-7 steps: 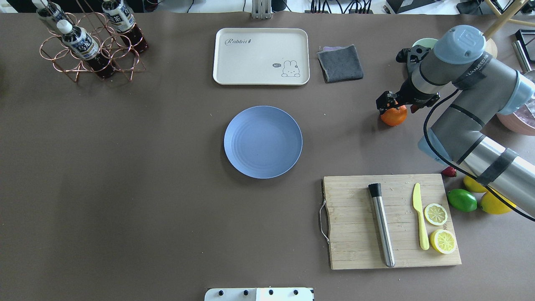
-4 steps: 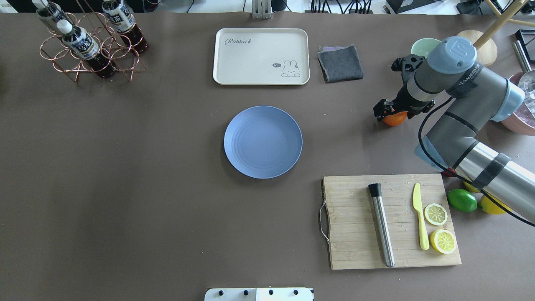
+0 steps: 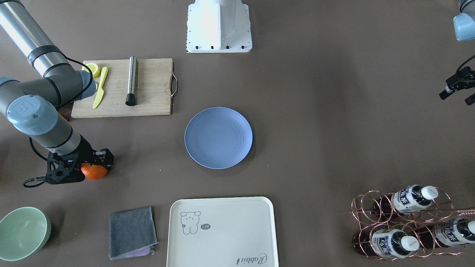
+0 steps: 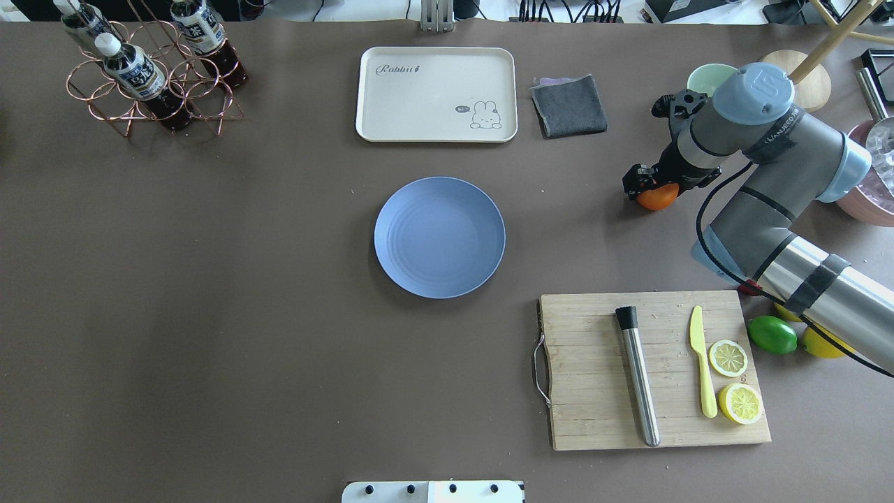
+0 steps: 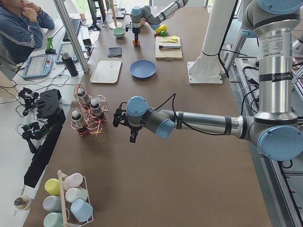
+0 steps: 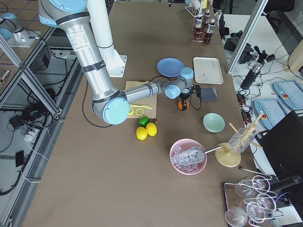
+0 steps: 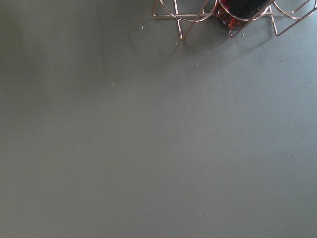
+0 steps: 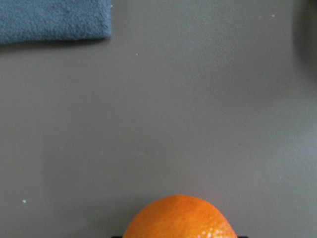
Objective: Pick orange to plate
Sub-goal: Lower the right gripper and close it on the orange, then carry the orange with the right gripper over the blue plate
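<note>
The orange (image 4: 658, 200) rests on the brown table at the right, well apart from the periwinkle-blue plate (image 4: 439, 237) at the centre. My right gripper (image 4: 651, 186) stands straight over the fruit, its dark fingers around both sides, only starting to close on it. The front-facing view shows the same gripper (image 3: 95, 165) straddling the orange (image 3: 94, 172), to the left of the plate (image 3: 218, 138). In the right wrist view the orange (image 8: 179, 218) fills the bottom centre. My left gripper (image 3: 455, 97) hangs open over bare table at the front-facing view's right edge, holding nothing.
A cutting board (image 4: 594, 391) with a steel rod, yellow knife and lemon halves lies near the front right. A lime (image 4: 772, 334) and lemons sit beside it. Behind are a cream tray (image 4: 436, 94), grey cloth (image 4: 569, 105), green bowl (image 4: 702, 73) and bottle rack (image 4: 150, 77).
My right gripper has come down over the orange and shifted a little left, covering more of the fruit. The orange and plate have stayed where they were.
</note>
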